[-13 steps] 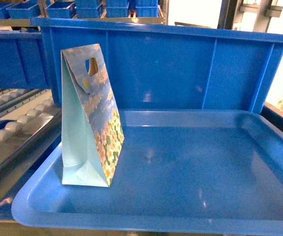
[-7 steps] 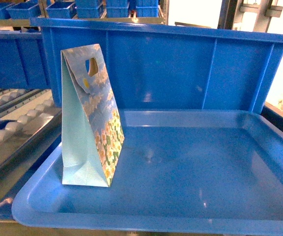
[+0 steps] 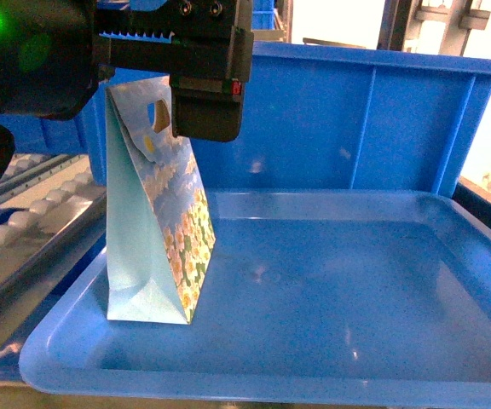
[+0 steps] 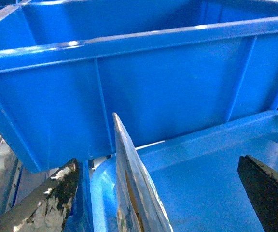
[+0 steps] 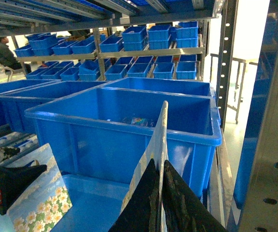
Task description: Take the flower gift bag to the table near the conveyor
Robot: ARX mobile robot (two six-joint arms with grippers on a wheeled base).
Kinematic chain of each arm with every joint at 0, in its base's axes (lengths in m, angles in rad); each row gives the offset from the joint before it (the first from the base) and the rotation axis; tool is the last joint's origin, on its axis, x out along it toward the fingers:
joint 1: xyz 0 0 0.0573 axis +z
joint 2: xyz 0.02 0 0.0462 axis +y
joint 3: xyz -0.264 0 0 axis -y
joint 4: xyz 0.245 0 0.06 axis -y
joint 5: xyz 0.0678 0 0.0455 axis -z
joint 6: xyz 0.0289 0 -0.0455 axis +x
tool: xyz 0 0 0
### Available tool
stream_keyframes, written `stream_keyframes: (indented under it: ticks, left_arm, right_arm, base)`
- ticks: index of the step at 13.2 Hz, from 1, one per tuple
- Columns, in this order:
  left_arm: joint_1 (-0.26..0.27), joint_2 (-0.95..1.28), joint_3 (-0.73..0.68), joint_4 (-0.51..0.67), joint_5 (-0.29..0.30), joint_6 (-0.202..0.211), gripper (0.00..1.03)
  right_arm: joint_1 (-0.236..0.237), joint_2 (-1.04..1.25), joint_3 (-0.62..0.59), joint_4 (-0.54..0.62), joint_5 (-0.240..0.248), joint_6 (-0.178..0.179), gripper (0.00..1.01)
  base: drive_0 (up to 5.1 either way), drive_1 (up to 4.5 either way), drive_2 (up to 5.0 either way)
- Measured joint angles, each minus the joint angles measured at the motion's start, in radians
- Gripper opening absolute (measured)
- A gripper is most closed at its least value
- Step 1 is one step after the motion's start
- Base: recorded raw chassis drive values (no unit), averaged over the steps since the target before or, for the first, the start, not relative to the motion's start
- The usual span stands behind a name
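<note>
The flower gift bag (image 3: 156, 221) stands upright at the left end of a blue tray (image 3: 314, 379); it has pale blue sides, a flower print and a cut-out handle. My left gripper (image 3: 164, 98) hangs over its top, open. In the left wrist view the bag's top edge (image 4: 129, 179) rises between the two spread fingers (image 4: 47, 203), touching neither. The conveyor (image 3: 32, 217) with white rollers runs along the tray's left. The table is out of view. My right gripper (image 5: 162, 193) is shut on a thin grey paper piece (image 5: 162, 130), seen edge-on. The bag (image 5: 37, 193) also shows lower left there.
A large blue bin (image 3: 356, 119) stands right behind the tray and the bag. Shelves with several blue bins (image 5: 144, 53) fill the background. A steel rack post (image 5: 269, 145) rises close on the right. A person (image 5: 4, 53) sits far left.
My left arm has come into the head view from the upper left, and its gripper now sits over the bag's top. The bag has not moved.
</note>
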Motion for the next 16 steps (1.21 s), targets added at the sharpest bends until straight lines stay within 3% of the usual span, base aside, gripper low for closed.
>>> stream_keyframes:
  ticks: [2,3,8,9,12,16]
  left_arm:
    - [-0.008,0.013,0.002,-0.034,-0.002,-0.033,0.98]
    - [-0.011,0.014,0.003,-0.043,-0.008,-0.043,0.92]
    - [-0.021,0.014,0.003,-0.065,-0.024,-0.058,0.35]
    - [-0.021,0.014,0.003,-0.065,-0.025,-0.058,0.32]
    - [-0.022,0.014,0.003,-0.069,-0.033,-0.069,0.03]
    - [-0.014,-0.029,-0.026,-0.048,-0.042,-0.072,0.02]
  right_arm:
    - [0.000,0.000,0.000,0.000,0.000,0.000,0.03]
    - [0.000,0.000,0.000,0.000,0.000,0.000,0.03]
    - [0.000,0.000,0.000,0.000,0.000,0.000,0.03]
    - [0.000,0.000,0.000,0.000,0.000,0.000,0.03]
    - [0.000,0.000,0.000,0.000,0.000,0.000,0.03]
    - [0.000,0.000,0.000,0.000,0.000,0.000,0.03]
  base:
    - [0.0,0.00,0.0]
    - [0.0,0.00,0.0]
    - [0.0,0.00,0.0]
    - [0.0,0.00,0.0]
    - [0.0,0.00,0.0]
    - [0.0,0.00,0.0]
